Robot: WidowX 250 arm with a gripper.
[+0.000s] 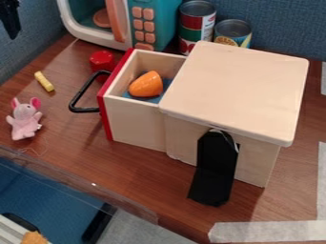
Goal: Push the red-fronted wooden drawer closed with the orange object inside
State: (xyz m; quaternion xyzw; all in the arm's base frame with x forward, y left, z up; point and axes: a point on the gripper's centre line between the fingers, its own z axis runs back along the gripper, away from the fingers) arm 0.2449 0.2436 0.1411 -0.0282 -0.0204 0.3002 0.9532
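We see a brown wood table with a blue wall behind it. A wooden box sits there, its drawer pulled out with an orange toy inside. At the back left stands the toy microwave, blue-green and white with orange buttons. Our black gripper points down in the top left corner, apart from the microwave. We can't tell if it's spread or pinched.

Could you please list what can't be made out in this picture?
All in the camera view:
- Gripper: upper part cut off by the frame edge.
- Toy microwave: top cut off by the top edge.
- Wooden drawer: its rear, and anything there, hidden under the wooden lid.
- Right-hand tin can: lower part hidden behind that lid.
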